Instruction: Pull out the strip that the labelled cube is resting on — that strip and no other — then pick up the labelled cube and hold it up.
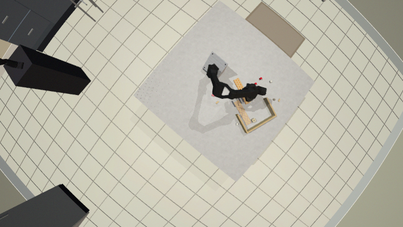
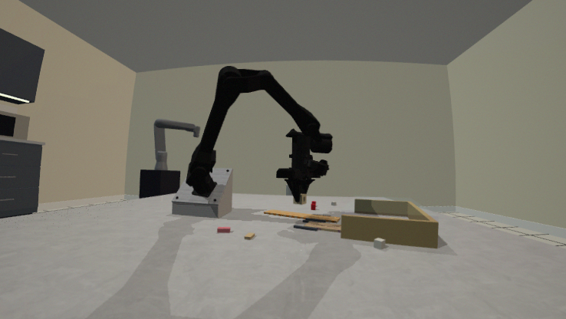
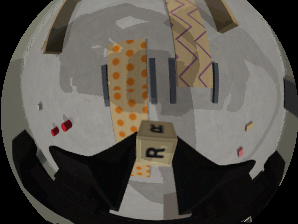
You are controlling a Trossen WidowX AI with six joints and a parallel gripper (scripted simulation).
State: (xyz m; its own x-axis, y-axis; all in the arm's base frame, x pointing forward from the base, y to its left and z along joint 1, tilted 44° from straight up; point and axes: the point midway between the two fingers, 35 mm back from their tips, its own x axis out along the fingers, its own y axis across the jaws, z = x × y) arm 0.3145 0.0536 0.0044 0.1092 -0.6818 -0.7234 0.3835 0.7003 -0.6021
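Observation:
My gripper is shut on a pale wooden cube marked with a black R. The cube is in the air above the table, clear of the strips. The orange-dotted strip lies below, between two dark guides, its near end sticking out toward the arm's base. The purple zigzag strip lies between the other guides and reaches into the wooden enclosure. Another wooden cube is at its far end; whether it rests on the strip is unclear.
The three-sided wooden enclosure opens toward the arm. Red cylinders lie to one side; a pink block and a tan block lie on the other. A white cube lies outside the enclosure wall.

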